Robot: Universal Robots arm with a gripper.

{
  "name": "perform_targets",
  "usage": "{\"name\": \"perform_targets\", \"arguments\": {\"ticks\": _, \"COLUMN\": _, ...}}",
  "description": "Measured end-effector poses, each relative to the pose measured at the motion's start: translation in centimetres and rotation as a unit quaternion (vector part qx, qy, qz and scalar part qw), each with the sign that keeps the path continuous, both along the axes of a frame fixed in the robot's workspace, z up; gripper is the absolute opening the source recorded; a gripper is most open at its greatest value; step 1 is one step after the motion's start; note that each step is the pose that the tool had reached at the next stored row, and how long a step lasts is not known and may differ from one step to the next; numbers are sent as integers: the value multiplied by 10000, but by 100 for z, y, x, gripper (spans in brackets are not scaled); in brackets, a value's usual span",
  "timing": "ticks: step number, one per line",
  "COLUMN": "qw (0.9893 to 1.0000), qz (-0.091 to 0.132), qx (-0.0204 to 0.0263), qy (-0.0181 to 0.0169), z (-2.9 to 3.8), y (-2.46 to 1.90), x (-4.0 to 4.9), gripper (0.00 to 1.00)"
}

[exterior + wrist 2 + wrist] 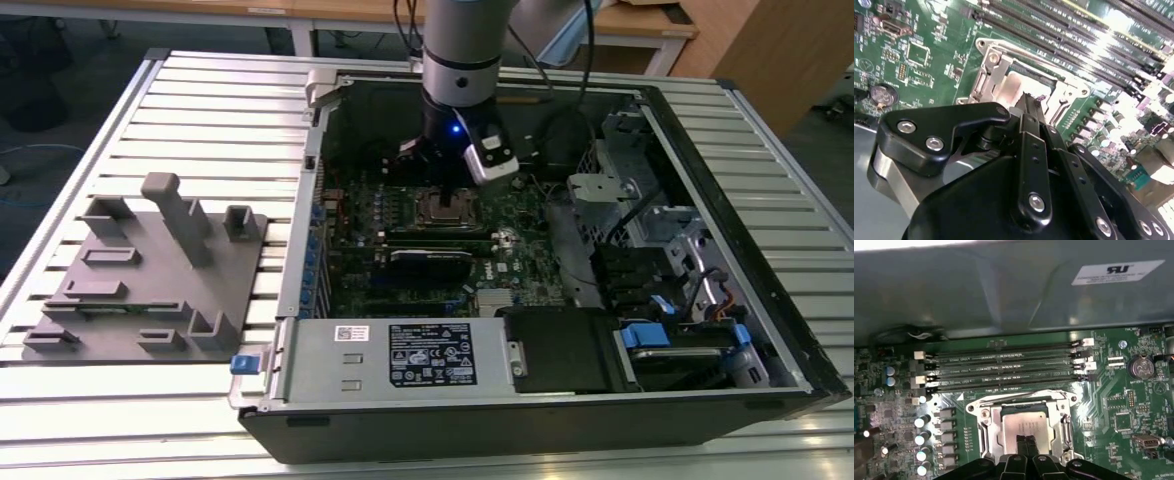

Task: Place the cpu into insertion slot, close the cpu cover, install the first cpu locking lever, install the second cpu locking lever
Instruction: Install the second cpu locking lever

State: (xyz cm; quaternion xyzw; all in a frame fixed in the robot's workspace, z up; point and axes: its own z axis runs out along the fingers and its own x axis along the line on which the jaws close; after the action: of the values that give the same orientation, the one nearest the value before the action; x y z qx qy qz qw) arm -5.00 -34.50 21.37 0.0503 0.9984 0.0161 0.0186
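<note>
In the exterior view an open computer case (561,300) lies on a ribbed metal desk (200,110), and the arm reaches down from the upper middle of the frame so that its gripper (447,180) hangs just above the insertion slot (447,207) in the middle of the green motherboard (360,260). A grey fixture block (154,275) with upright pegs sits on the desk at the exterior view's left, well apart from the case, and a power supply (400,355) with a label fills the near edge of the case. In the first wrist view the gripper (1026,445) points at the socket with its two black fingers (1021,442) pressed together, holding nothing, their tips over the cpu (1021,426), which lies flat inside the insertion slot (991,432). The cpu cover (1059,425) appears down over the chip, its silver frame around the tan metal top, with a thin wire locking lever (1019,399) running along the side next to the four long memory slots (1004,370). In the second wrist view the same closed gripper (1026,102) stands in front of the pale cpu (1019,90), with the silver cover frame (989,75) and the lever (1029,55) beside it. Whether the fingertips touch the chip cannot be told.
</note>
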Motion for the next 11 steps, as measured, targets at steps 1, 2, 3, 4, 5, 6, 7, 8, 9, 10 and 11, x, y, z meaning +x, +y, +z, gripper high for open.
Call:
{"name": "perform_targets", "arguments": {"ticks": 1, "qw": 10000, "qz": 0, "qx": -22, "qy": 0, "z": 0, "y": 2, "x": 5, "gripper": 10}}
{"name": "perform_targets", "arguments": {"ticks": 2, "qw": 10000, "qz": -1, "qx": -38, "qy": 0, "z": 1, "y": 4, "x": 8, "gripper": 10}}
{"name": "perform_targets", "arguments": {"ticks": 3, "qw": 10000, "qz": -1, "qx": -48, "qy": -1, "z": 2, "y": 6, "x": 9, "gripper": 10}}
{"name": "perform_targets", "arguments": {"ticks": 4, "qw": 10000, "qz": 0, "qx": -49, "qy": -1, "z": 2, "y": 6, "x": 9, "gripper": 10}}
{"name": "perform_targets", "arguments": {"ticks": 5, "qw": 10000, "qz": 0, "qx": -50, "qy": -1, "z": 2, "y": 5, "x": 9, "gripper": 10}}
{"name": "perform_targets", "arguments": {"ticks": 6, "qw": 10000, "qz": 0, "qx": -50, "qy": -1, "z": 2, "y": 5, "x": 9, "gripper": 10}}
{"name": "perform_targets", "arguments": {"ticks": 7, "qw": 10000, "qz": 0, "qx": -51, "qy": 0, "z": 2, "y": 6, "x": 9, "gripper": 10}}
{"name": "perform_targets", "arguments": {"ticks": 8, "qw": 10000, "qz": 0, "qx": -51, "qy": -1, "z": 2, "y": 6, "x": 9, "gripper": 10}}
{"name": "perform_targets", "arguments": {"ticks": 9, "qw": 10000, "qz": 0, "qx": -52, "qy": 0, "z": 4, "y": 6, "x": 9, "gripper": 10}}
{"name": "perform_targets", "arguments": {"ticks": 10, "qw": 10000, "qz": 0, "qx": -53, "qy": 1, "z": 8, "y": 6, "x": 9, "gripper": 10}}
{"name": "perform_targets", "arguments": {"ticks": 11, "qw": 10000, "qz": 0, "qx": -51, "qy": 0, "z": 10, "y": 6, "x": 9, "gripper": 10}}
